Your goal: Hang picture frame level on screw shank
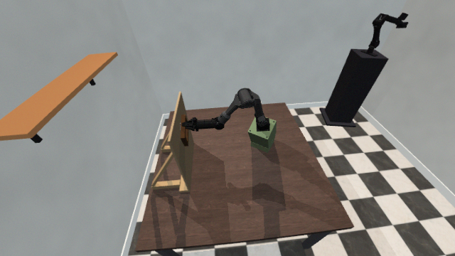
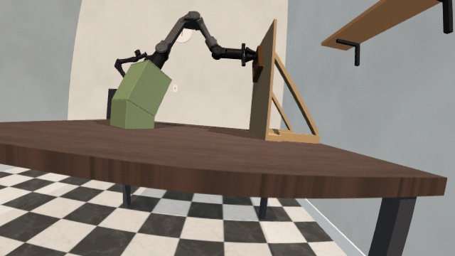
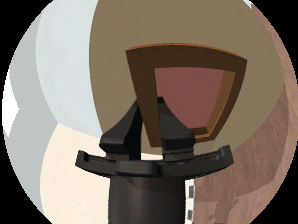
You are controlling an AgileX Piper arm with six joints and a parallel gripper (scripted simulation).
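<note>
One gripper (image 3: 158, 119) is pinching the picture frame's (image 3: 143, 72) lower edge, holding it against the upright board (image 1: 183, 149)

A dark wooden tabletop (image 1: 249, 199) on dark legs stands over a black-and-white checkered floor (image 1: 391, 185). An orange shelf (image 1: 53, 96) on black brackets is fixed to the grey wall (image 1: 89, 185) on the left. In the far corner a tall black pedestal (image 1: 352, 89) carries a small black camera arm (image 1: 385, 23). A green block (image 1: 262, 136) sits on the tabletop.
</note>
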